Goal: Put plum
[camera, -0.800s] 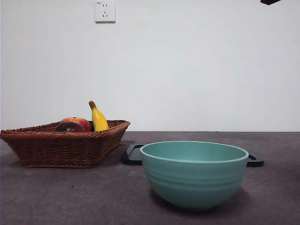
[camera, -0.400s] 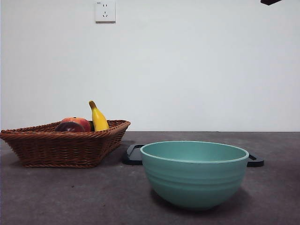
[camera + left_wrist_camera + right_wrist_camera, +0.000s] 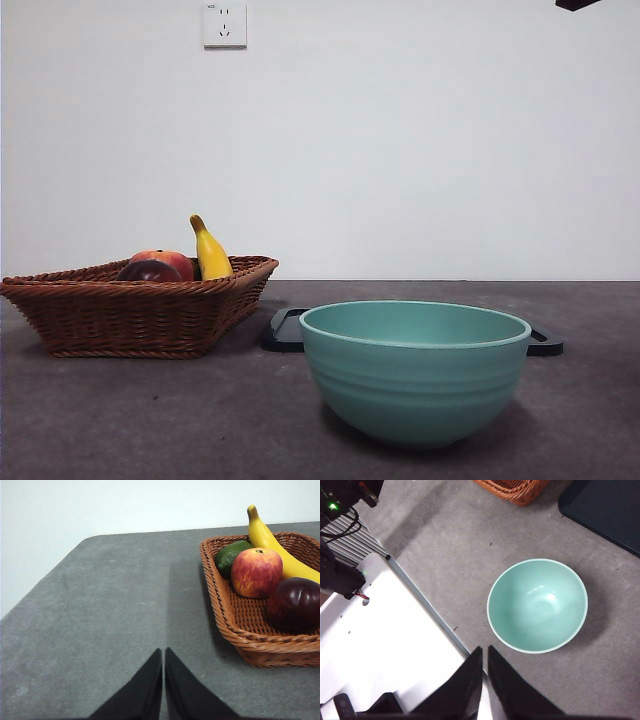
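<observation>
The glossy, dark maroon plum (image 3: 295, 604) lies inside the brown woven wicker basket (image 3: 235, 627), against the basket's near wall in the left wrist view; in the front view only its dark top (image 3: 150, 271) shows above the basket's rim (image 3: 130, 285). Touching it in the basket is a red-and-yellow apple-like fruit (image 3: 256, 572), with a long yellow banana (image 3: 272, 545) leaning along behind both and a dark green lime-like fruit (image 3: 230, 556) tucked at the far corner. The basket stands on the grey counter (image 3: 150, 420) at the left of the front view. To its right, nearer the camera, stands a round pale teal bowl (image 3: 415, 370) with ribbed sides, nothing in it, as the right wrist view (image 3: 537, 605) shows from above. Behind the bowl lies a flat black tray (image 3: 285, 330), just beside the basket. The left gripper (image 3: 163, 655) hangs over bare counter beside the basket, its black jaws pressed together and holding nothing. The right gripper (image 3: 485, 652) hovers high above the counter's front edge near the bowl, jaws likewise closed on nothing. A white wall socket (image 3: 224, 23) sits on the wall above the basket.
</observation>
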